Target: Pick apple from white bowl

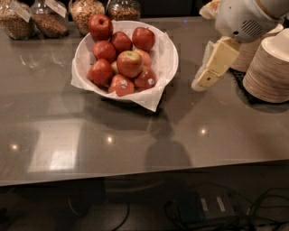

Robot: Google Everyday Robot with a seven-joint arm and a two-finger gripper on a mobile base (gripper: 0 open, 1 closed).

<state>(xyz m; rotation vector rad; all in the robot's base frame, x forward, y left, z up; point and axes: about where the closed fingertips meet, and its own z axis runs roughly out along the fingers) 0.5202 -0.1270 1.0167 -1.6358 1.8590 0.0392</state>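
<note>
The white bowl (168,57), lined with white paper that hangs over its rim, stands at the back left of the grey counter and holds several red apples. The apple (130,63) with a yellow-green patch round its stem lies on top in the middle of the pile. Two apples at the front carry small round stickers. My gripper (204,80), cream-coloured on a white arm, hangs above the counter to the right of the bowl, apart from it and pointing down and left.
Glass jars (86,11) of grains and nuts line the back edge behind the bowl. Stacks of beige paper bowls (270,67) stand at the right, close behind the arm. The counter's front edge (144,173) runs along the bottom; cables lie on the floor below.
</note>
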